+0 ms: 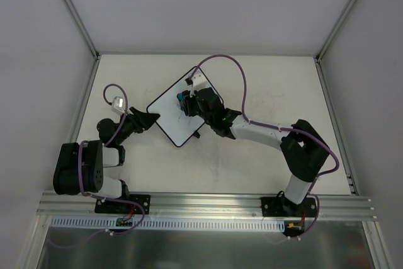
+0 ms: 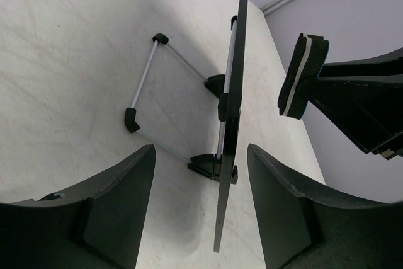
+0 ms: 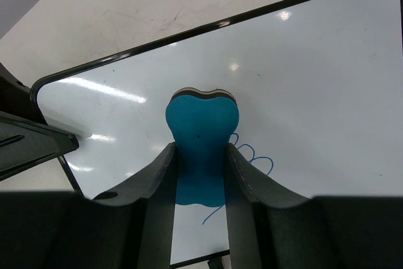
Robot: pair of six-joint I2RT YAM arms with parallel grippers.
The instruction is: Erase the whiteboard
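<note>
- The left gripper sits nearest. Its black jaws are spread wide, one on each side of the board's near-left edge, with a gap visible on both sides.
- Between those jaws, the flat white rectangular whiteboard with a thin black rim shows only edge-on in the left wrist view, so its face cannot be read there.
- From above, the whiteboard lies turned like a diamond near the middle of the pale, scuffed counter, left of centre.
- Under the board, a silver wire stand with black corner feet rests on the counter. Its far side is hidden behind the board.
- The right gripper is over the board, its jaws clenched on the waist of a small blue bone-shaped foam eraser. The lower end of the eraser is partly covered by the jaws.
- In the left wrist view the eraser appears to stand just off the board face, though contact is hard to judge.
- A thin blue looping scribble lies just beside the eraser, and part of it runs out of sight behind the eraser and the jaws.
- From above, the board's far-right part is covered by the right gripper and its cable.
</note>
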